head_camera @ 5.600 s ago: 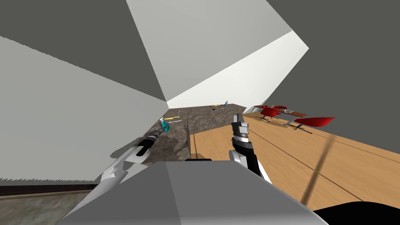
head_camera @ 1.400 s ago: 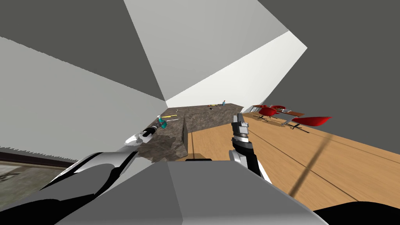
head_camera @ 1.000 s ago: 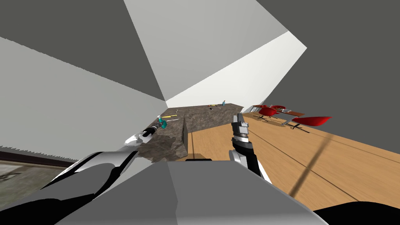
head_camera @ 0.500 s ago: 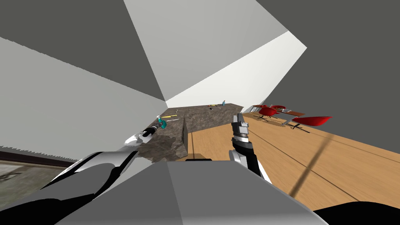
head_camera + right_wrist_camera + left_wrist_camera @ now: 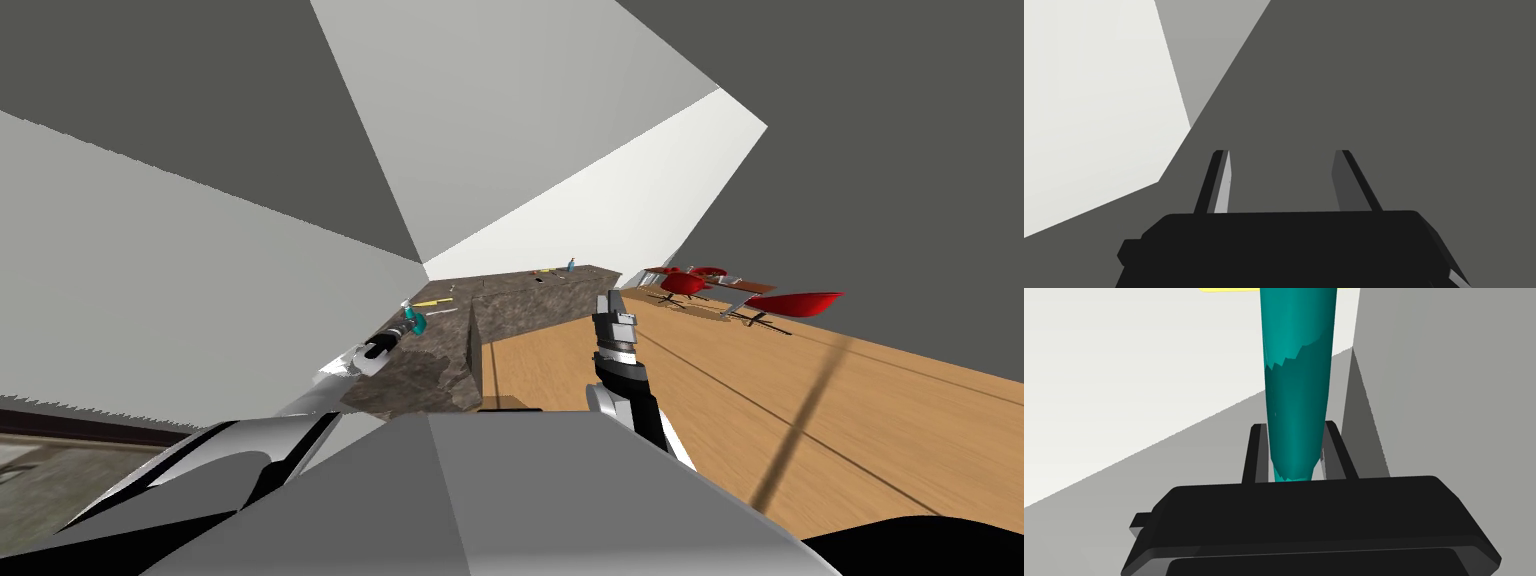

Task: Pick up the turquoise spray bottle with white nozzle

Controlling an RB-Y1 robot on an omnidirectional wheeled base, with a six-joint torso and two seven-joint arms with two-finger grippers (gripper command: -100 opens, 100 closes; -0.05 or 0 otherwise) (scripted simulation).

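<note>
Inspecting the head view first: the left pincer (image 5: 404, 327) reaches out over the dark, mottled brown stone countertop (image 5: 430, 372), and the turquoise spray bottle with white nozzle (image 5: 414, 320) sits right at its tips, nozzle pointing away from the pincer. Compared with the picture from several seconds ago, the left pincer is still at the bottle, and the bottle has stayed in nearly the same place. The slight shift of the whole scene in the last half-second is my head's own move, not the bottle's. The right pincer (image 5: 609, 300) stands upright beside the counter's edge, well apart from the bottle.

Left wrist view: the left pincer (image 5: 1294, 430) is clenched on the bottle (image 5: 1296, 383), one dark finger (image 5: 1252, 453) pressed to each side of the lower body. A pale yellow strip (image 5: 1229, 289) lies beyond the bottle. Plain white and grey walls lie behind.

Right wrist view: the right pincer (image 5: 1280, 155) is released, its fingers well apart with nothing between them.

Assessment: the grasp appears secure and the pick-up is largely accomplished. Whether the base has cleared the countertop cannot be confirmed.
</note>
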